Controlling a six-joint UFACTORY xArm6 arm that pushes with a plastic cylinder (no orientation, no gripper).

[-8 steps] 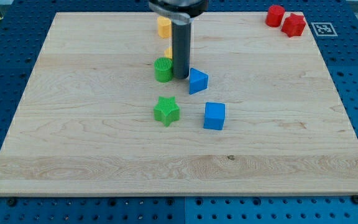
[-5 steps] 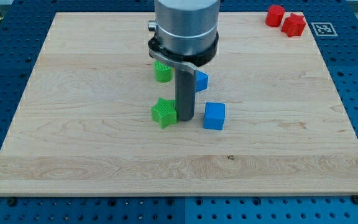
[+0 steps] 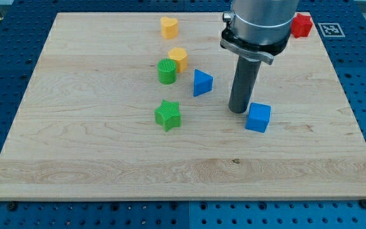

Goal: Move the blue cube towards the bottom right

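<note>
The blue cube [image 3: 258, 117] lies on the wooden board [image 3: 94, 152], right of the middle. My tip [image 3: 237, 111] stands on the board just to the cube's upper left, touching it or nearly so. The rod's grey housing [image 3: 259, 22] hangs above at the view's top. A blue triangular block [image 3: 201, 83] lies to the left of the rod.
A green star [image 3: 168, 115] and a green cylinder [image 3: 167, 71] lie left of centre. Two yellow blocks [image 3: 178, 58] [image 3: 168, 27] lie above them. A red block [image 3: 302, 25] shows at the top right, partly hidden behind the housing.
My tip has moved right from beside the green star. The blue cube has slid to the right. The green star stays shifted a little left.
</note>
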